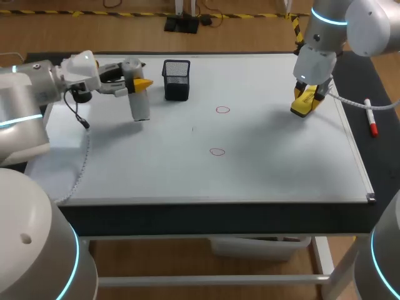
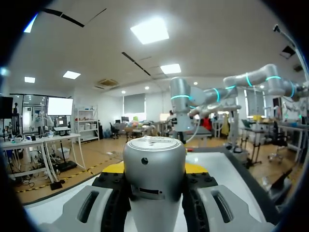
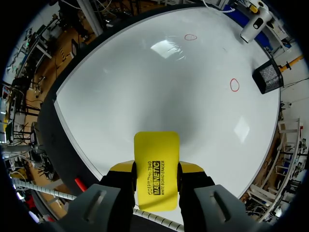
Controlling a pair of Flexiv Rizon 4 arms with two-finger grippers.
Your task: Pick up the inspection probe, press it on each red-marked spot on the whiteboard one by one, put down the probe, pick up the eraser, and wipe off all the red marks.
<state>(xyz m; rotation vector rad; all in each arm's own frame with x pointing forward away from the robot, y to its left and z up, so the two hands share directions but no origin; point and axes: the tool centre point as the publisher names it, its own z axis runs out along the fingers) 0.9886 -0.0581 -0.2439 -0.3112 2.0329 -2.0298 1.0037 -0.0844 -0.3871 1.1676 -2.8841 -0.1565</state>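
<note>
Rounded silver probe (image 2: 154, 164) grasped by left gripper (image 1: 139, 84), upper left, flat yellow rectangular eraser (image 3: 155, 150) clamped by right gripper (image 3: 155, 169), upper right, two red rings (image 1: 222, 110) on glossy whiteboard (image 1: 269, 169)

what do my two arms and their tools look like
The left arm and right arm are rounded silver-grey tubes with glowing cyan rings. The left tool and right tool have pale grey bodies, black finger mounts and yellow tips. A thin black cable hangs by the left wrist, a white cable by the right.
</note>
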